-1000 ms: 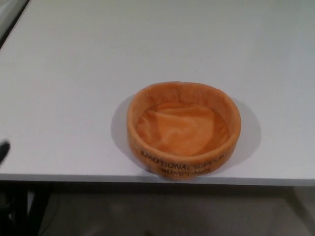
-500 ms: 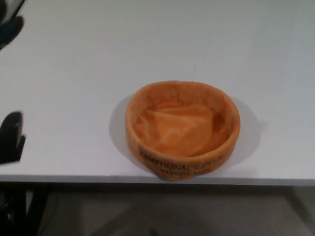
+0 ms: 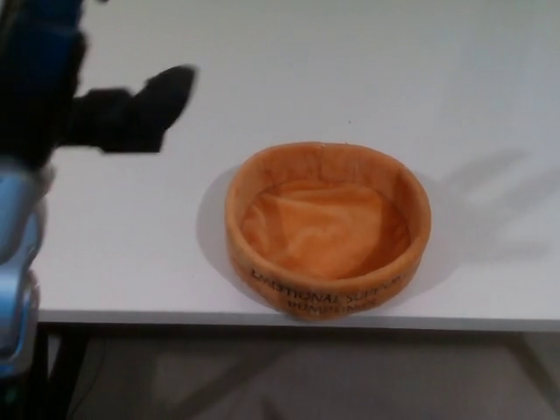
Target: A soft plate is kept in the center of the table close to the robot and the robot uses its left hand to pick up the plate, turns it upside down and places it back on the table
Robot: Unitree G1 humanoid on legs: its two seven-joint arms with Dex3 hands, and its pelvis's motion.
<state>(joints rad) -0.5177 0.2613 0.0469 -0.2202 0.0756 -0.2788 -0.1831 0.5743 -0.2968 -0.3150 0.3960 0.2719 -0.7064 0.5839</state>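
Observation:
An orange soft plate, round with a raised wall and black lettering on its near side, sits right way up on the white table close to the front edge. My left hand reaches in from the upper left, black, with a finger stretched toward the plate. It is open, holds nothing, and hangs well left of and above the plate's rim. The silver-and-blue left forearm fills the left edge. The right hand does not show.
The table's front edge runs just under the plate, with dark floor and a table leg below. Faint shadows fall on the table right of the plate.
My left hand has risen from the lower left edge into the upper left and extended toward the plate. The plate has not moved.

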